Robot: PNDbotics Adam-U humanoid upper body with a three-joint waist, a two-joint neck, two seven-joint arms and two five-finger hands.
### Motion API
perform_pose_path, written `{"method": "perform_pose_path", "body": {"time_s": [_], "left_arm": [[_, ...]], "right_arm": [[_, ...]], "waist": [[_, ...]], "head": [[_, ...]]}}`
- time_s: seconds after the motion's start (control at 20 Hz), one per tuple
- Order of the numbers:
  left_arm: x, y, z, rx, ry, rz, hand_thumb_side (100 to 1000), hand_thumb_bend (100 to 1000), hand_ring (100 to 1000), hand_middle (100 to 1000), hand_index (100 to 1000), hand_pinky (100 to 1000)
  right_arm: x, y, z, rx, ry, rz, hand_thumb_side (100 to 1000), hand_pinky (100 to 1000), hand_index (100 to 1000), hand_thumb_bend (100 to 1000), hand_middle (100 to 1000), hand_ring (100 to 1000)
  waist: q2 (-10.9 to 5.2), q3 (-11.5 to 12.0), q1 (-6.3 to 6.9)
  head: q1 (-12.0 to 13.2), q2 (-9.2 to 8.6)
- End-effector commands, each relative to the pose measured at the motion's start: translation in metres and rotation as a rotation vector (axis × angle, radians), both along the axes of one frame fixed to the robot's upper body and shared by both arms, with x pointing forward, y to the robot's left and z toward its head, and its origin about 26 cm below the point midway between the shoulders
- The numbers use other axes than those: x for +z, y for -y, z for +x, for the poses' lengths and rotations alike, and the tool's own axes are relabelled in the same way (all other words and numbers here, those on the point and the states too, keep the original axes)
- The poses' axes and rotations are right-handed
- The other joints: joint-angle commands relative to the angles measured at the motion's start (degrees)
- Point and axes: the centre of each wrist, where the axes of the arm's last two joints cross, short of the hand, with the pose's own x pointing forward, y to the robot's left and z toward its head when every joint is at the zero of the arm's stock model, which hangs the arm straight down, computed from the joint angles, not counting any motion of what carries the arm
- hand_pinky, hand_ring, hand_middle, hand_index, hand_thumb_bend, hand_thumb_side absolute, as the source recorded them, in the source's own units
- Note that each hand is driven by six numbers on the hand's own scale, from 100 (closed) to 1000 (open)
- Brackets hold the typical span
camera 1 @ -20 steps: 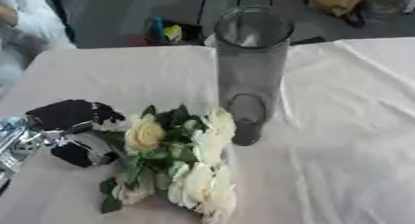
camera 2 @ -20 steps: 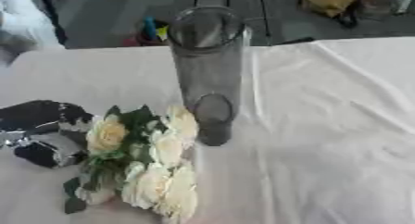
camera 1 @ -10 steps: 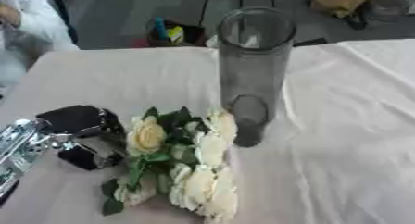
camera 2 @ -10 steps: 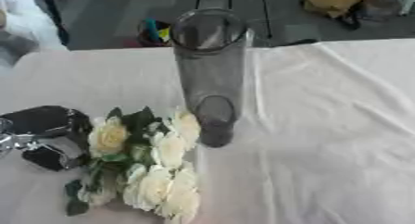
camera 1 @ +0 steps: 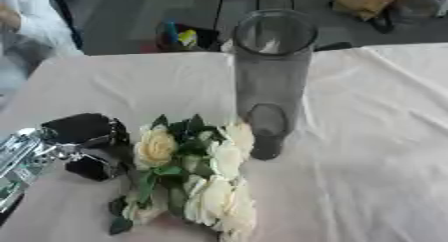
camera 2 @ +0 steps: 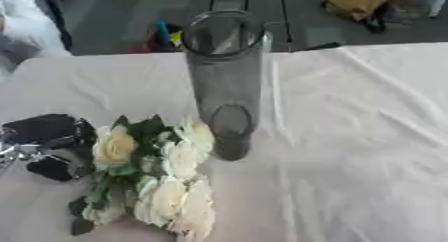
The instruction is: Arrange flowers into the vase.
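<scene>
Reaching: the left hand (camera 1: 83, 146) comes in from the left edge of the surface (camera 1: 367, 136), low, just beside the flowers (camera 1: 197, 176).
Fingers: they are curled, the black tips at the left side of the bunch, near the green leaves; they do not yet pinch a stem, and I cannot tell if they touch it.
Right hand: it does not show in either view.
Flowers: a bunch of cream and pale yellow roses with dark green leaves, lying flat on the white cloth, in front of the vase and a little to its left.
Long axis: the bunch runs from the vase foot toward the near edge, so it lies almost across the line of the reaching arm; where the stems end I cannot make out under the leaves.
Vase (camera 1: 269, 81): a tall, dark, see-through cylinder, upright, open at the top, with nothing inside; the upper roses are touching or nearly touching its base.
Key relation: the flowers lie directly to the right of the fingers, and the vase is behind and to the right of the flowers; the left hand is clearly the nearer one.
Stage: I judge the grasp is not yet made, and the lift to the vase mouth is not yet done.
</scene>
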Motion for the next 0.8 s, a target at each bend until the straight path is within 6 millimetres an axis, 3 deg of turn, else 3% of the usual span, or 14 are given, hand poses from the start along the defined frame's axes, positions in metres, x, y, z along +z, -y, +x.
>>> {"method": "perform_pose_path", "body": {"time_s": [0.05,0.25,0.35,0.45,0.6,0.7,0.8], "left_arm": [[0.0021,-0.0030,0.0001,0.009,0.002,0.027,604,174,374,401,535,415],[0.0016,-0.0022,0.0005,0.002,0.016,0.029,609,195,282,318,450,344],[0.0014,-0.0013,0.0006,-0.007,0.029,0.025,612,205,161,219,356,271],[0.0008,-0.0004,0.0006,-0.020,0.045,0.016,610,210,115,183,323,237],[-0.0010,0.0010,0.0004,-0.040,0.063,0.013,636,216,100,100,229,119],[-0.0021,0.0019,0.0003,-0.054,0.076,0.011,670,242,100,100,179,100],[-0.0022,0.0027,0.0001,-0.076,0.099,-0.007,632,251,100,100,139,100]], "right_arm": [[0.0059,0.0002,-0.0029,-0.005,0.026,-0.019,988,636,674,100,436,481],[0.0056,0.0004,-0.0030,-0.008,0.026,-0.018,988,636,674,100,435,480],[0.0055,0.0005,-0.0030,-0.008,0.026,-0.018,988,636,674,100,435,481],[0.0055,0.0006,-0.0030,-0.010,0.026,-0.017,988,636,674,100,435,481],[0.0055,0.0008,-0.0031,-0.011,0.027,-0.016,987,636,674,100,435,481],[0.0054,0.0010,-0.0031,-0.013,0.027,-0.015,987,636,674,100,435,481],[0.0052,0.0012,-0.0032,-0.014,0.026,-0.014,987,637,674,100,435,481]], "waist": [[-0.10,-0.1,0.71],[-0.07,-0.2,0.71],[-0.06,-0.3,0.71],[-0.04,-0.3,0.72],[-0.01,-0.4,0.73],[-0.01,-0.5,0.73],[-0.04,-0.4,0.74]], "head": [[0.1,-0.68],[0.1,-0.69],[0.1,-0.69],[0.1,-0.66],[0.1,-0.62],[0.1,-0.64],[0.0,-0.72]]}}
